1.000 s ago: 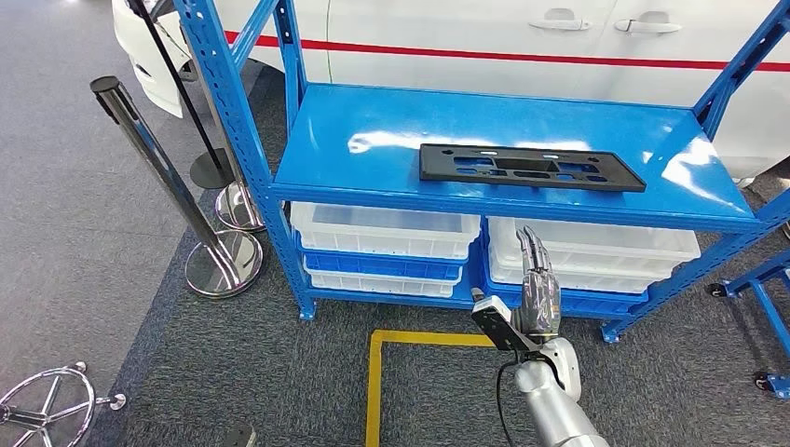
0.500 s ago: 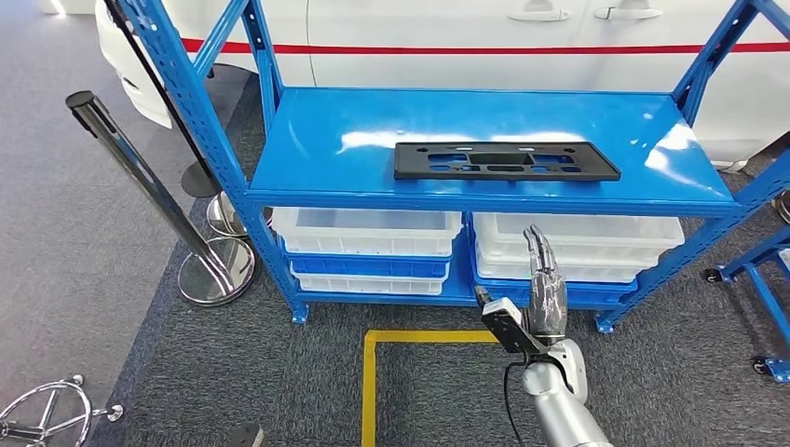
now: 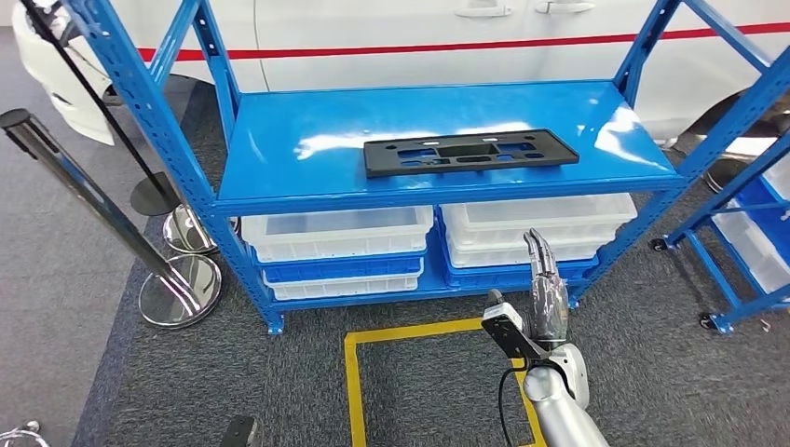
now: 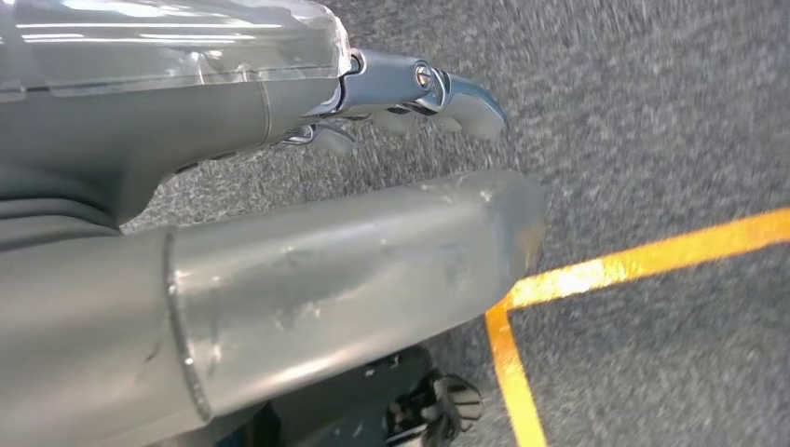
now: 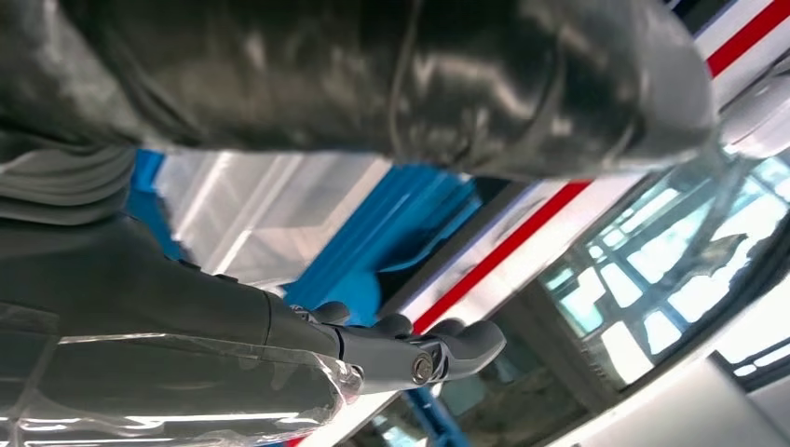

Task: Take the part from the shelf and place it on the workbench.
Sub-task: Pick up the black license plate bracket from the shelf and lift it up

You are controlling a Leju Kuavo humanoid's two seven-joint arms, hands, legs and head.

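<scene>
The black part (image 3: 469,152) lies flat on the blue shelf's (image 3: 279,154) top deck, near its front edge and untouched; against the earlier frames the whole scene has slid leftward, so the camera has turned rather than the part. The right hand (image 3: 546,293) stands raised below the deck, fingers straight and together, holding nothing, so the reach is judged yet to begin; the left hand (image 4: 410,93) hangs over the carpet, fingers loosely extended and empty

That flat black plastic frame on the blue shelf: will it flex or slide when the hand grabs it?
The flat black plastic frame is long, thin and full of cut-outs, so it probably flexes when gripped at one end. It looks light for its size. The glossy blue shelf top suggests it may slide when pushed.
</scene>
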